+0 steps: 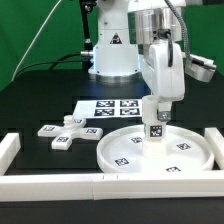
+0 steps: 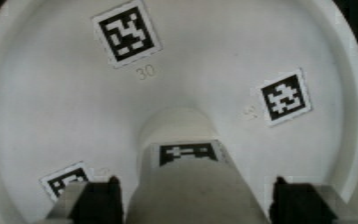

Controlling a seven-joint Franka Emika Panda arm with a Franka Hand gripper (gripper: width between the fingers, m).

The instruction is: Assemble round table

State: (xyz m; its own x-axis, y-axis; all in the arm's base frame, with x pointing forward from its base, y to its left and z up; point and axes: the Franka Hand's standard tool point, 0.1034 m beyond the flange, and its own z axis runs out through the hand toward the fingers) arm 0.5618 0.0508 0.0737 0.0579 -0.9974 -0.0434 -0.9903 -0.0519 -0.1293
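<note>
The large white round disc top [image 1: 150, 150] lies flat on the black table, tags on its face; it fills the wrist view [image 2: 87, 110]. The short white cylinder leg [image 1: 156, 126] stands upright on the disc's middle, a tag on its side. My gripper [image 1: 156, 110] is above the disc and shut on the leg, fingers on either side of it. In the wrist view the leg [image 2: 190, 170] runs between my two dark fingers [image 2: 98, 200]. The white cross-shaped base [image 1: 67, 131] lies on the table at the exterior view's left of the disc.
The marker board [image 1: 108, 108] lies behind the disc. White border rails run along the front [image 1: 100, 185] and the sides [image 1: 8, 148]. The arm's white pedestal [image 1: 112, 55] stands at the back.
</note>
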